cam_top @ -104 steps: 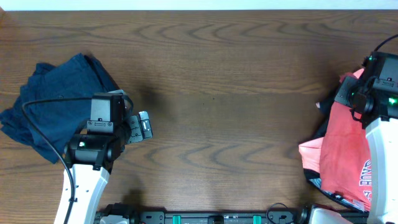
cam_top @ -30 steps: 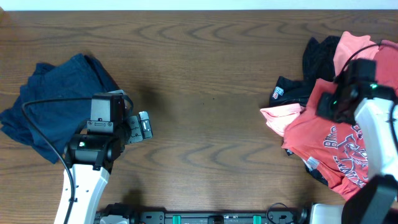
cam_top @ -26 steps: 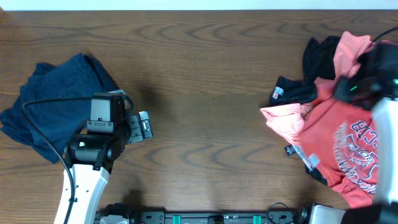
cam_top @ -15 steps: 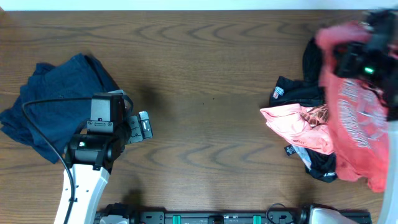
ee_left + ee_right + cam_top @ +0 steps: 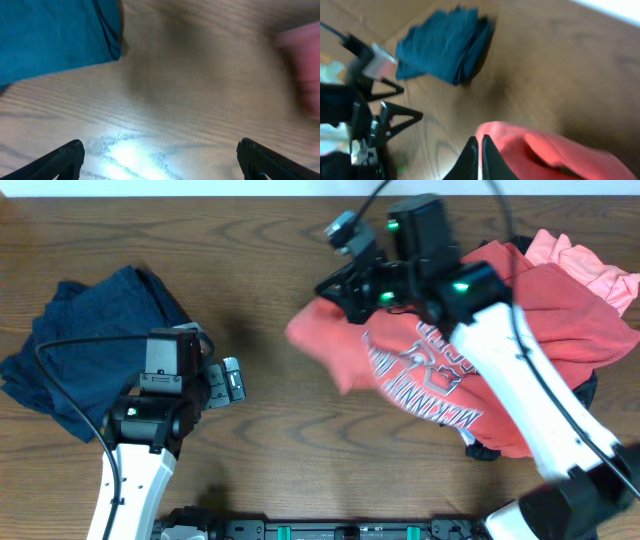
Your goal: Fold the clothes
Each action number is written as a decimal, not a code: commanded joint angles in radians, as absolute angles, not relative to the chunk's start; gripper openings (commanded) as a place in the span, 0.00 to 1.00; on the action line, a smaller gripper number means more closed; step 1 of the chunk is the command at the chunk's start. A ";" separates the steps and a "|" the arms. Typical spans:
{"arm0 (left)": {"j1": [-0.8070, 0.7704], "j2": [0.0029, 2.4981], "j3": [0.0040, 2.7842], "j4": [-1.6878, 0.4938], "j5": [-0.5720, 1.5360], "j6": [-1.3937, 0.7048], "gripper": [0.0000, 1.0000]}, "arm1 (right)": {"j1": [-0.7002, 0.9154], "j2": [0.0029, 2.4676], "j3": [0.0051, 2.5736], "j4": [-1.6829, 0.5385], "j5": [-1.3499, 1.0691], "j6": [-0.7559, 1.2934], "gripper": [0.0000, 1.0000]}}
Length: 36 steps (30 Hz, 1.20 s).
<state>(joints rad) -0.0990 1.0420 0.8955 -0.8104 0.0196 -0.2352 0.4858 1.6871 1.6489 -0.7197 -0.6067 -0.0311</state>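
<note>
Orange-red cloth filled the side of the table (image 5: 300, 450) far from the navy garment (image 5: 80, 345). It was the orange-red T-shirt (image 5: 430, 370), spread out with its lettering (image 5: 420, 385) facing up. The shirt's near edge was bunched and reached toward the navy garment but lay well apart from it.

The right gripper (image 5: 335, 285) sat at that bunched edge. Its fingers were pressed together, pinching the cloth. In the right wrist view the closed tips of that gripper (image 5: 479, 150) showed with the T-shirt (image 5: 545, 150) right against them, and the navy garment (image 5: 445, 45) lay farther off on bare wood. That view was blurred. The right arm (image 5: 520, 380) crossed over the shirt.

A pink garment (image 5: 585, 255) peeked out at the shirt's far corner, farthest from the navy garment. A bit of a black garment (image 5: 485, 450) showed under the shirt's lower hem.

The left gripper (image 5: 232, 380) hung just beside the navy garment, on the side toward the shirt. Its fingers were spread wide and held nothing. The left wrist view showed this gripper (image 5: 160, 160) over bare wood. There the navy garment (image 5: 50, 35) lay at one corner and a blur of the T-shirt (image 5: 305, 70) showed at the opposite edge.
</note>
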 commanded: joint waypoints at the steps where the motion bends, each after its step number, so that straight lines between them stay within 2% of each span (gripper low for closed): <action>1: -0.095 1.044 0.917 -0.795 0.019 -0.258 0.98 | 0.504 1.745 1.653 -0.704 -0.592 -0.061 0.12; 3: -0.095 1.044 0.917 -0.791 0.019 -0.303 0.98 | 0.500 1.755 1.653 -0.708 -0.485 -0.027 0.13; 5: -0.095 1.044 0.916 -0.789 0.020 -0.351 0.98 | 0.489 1.749 1.654 -0.719 -0.376 -0.006 0.31; 8: -0.097 1.047 0.909 -0.764 0.091 -0.372 0.98 | 0.459 1.710 1.655 -0.757 -0.191 0.035 0.44; 12: -0.097 1.076 0.897 -0.731 0.236 -0.373 0.98 | 0.389 1.641 1.655 -0.852 -0.029 0.103 0.52; 17: -0.100 1.183 0.897 -0.723 0.370 -0.373 0.98 | 0.261 1.573 1.655 -0.998 0.004 0.112 0.61; 21: -0.142 1.307 0.897 -0.698 0.462 -0.372 0.98 | 0.148 1.546 1.655 -1.094 0.002 0.116 0.65; 24: -0.204 1.403 0.897 -0.659 0.494 -0.373 0.98 | 0.077 1.540 1.655 -1.151 -0.005 0.119 0.71; 29: -0.315 1.565 0.897 -0.560 0.493 -0.373 0.98 | 0.002 1.540 1.655 -1.212 -0.005 0.119 0.72; 36: -0.387 1.726 0.898 -0.413 0.493 -0.373 0.98 | -0.051 1.540 1.655 -1.250 -0.004 0.119 0.71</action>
<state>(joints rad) -0.3710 1.6836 0.8951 -0.4484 0.4789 -0.3706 -0.0345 1.5490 1.6474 -1.2415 -0.0071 0.1066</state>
